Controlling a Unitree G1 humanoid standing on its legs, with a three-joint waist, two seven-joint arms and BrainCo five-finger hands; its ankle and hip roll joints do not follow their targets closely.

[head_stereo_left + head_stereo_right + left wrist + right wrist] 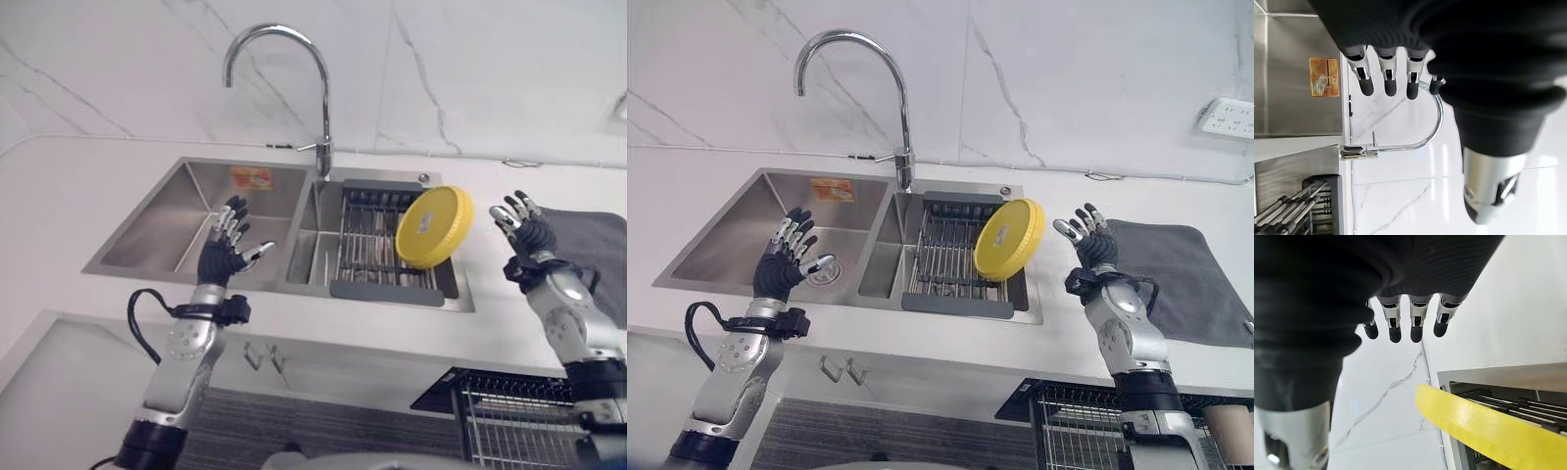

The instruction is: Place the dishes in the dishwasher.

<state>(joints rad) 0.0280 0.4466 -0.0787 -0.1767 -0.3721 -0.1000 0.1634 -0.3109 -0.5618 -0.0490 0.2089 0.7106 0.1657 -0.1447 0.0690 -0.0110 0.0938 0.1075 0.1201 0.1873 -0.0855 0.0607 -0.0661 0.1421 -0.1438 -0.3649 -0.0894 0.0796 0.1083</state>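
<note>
The yellow plate (434, 227) leans on edge in the sink's drying rack (377, 245), unheld. The right hand (525, 227), released with fingers spread, hovers beside it; a clumsy reach could tip it over. The left hand (227, 247) hangs open over the sink basin (167, 230).

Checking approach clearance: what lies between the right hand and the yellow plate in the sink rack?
Nothing. In the right eye view, only bare white counter and sink rim show between the open right hand and the yellow plate, which stands tilted in the rack.
</note>
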